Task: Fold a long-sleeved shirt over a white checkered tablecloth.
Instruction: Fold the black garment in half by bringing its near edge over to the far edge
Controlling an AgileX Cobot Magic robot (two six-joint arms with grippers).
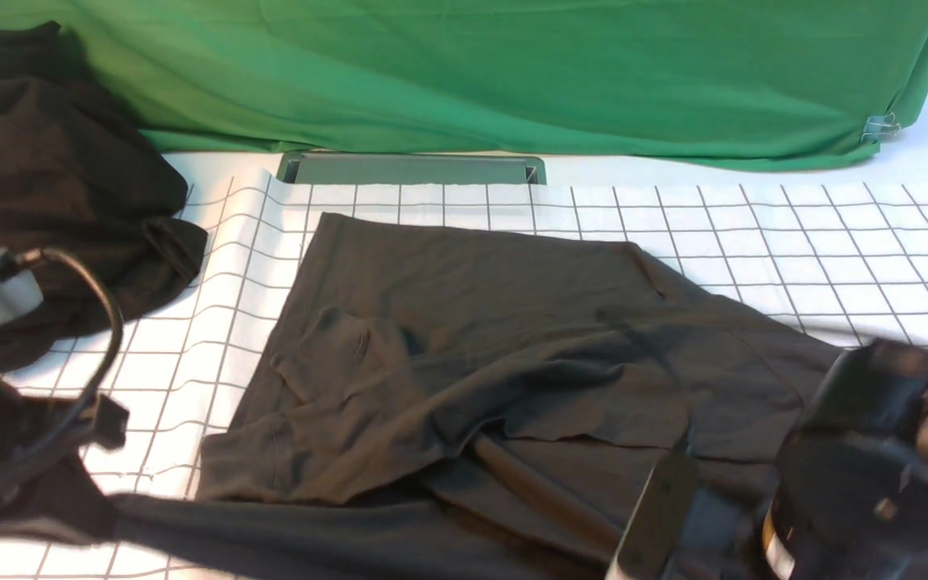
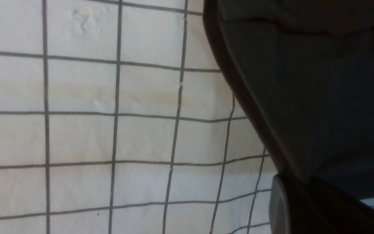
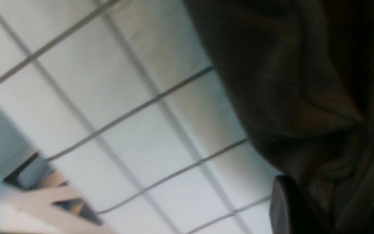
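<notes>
The long-sleeved shirt (image 1: 480, 354) lies rumpled and partly folded over itself on the white checkered tablecloth (image 1: 794, 242). Along the near edge, a band of it stretches low towards the left arm. My left gripper (image 2: 304, 185) is shut on the shirt's edge (image 2: 304, 97), well above the tablecloth (image 2: 109, 130). At the near right, my right gripper (image 1: 673, 524) is shut on a bunched fold of the shirt (image 3: 304, 113) over the tablecloth (image 3: 125, 130). Only one finger (image 3: 281, 208) of it shows plainly in the right wrist view. No logo shows.
A second heap of black cloth (image 1: 53, 177) lies at the far left, partly on the tablecloth. A green draped cloth (image 1: 512, 72) runs along the back, held by a clip (image 1: 881, 125). A grey recessed slot (image 1: 412, 169) sits before it. The left arm's cable (image 1: 101, 322) loops beside the heap.
</notes>
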